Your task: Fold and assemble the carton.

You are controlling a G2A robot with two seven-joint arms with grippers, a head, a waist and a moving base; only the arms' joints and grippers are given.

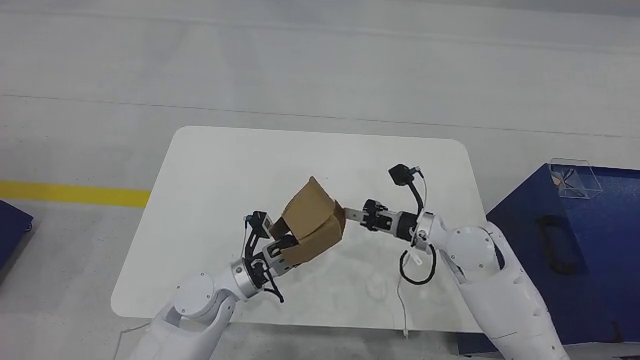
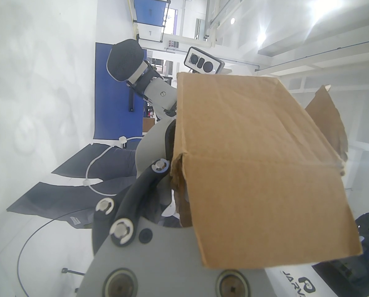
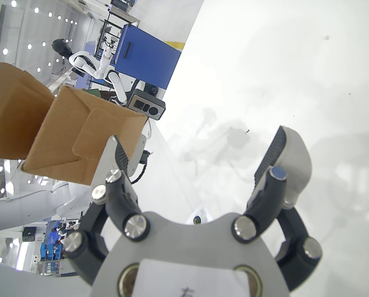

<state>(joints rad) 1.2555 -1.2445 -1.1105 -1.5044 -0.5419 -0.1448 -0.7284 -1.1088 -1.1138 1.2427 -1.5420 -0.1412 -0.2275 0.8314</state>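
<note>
Nearest the robot, the left gripper is over the near half of the table, about midway between its left and right edges. It pinches the lower wall of the brown cardboard carton. In the left wrist view the cardboard hides this gripper's fingertips, and just one black finger link shows beside a creased corner. The carton is tilted and held clear of the table, with one flap standing up and a rounded tuck flap lying against its side. Just beside the carton's right side is the right gripper, its fingers spread wide. One finger overlaps the carton's edge, but whether it touches cannot be told. A white label on this gripper's body carries a dark mark cut off by the picture's edge and unreadable. Farther off, beyond the table's right edge, is a blue cabinet, partly cut off, with a clear plastic container on top.
</note>
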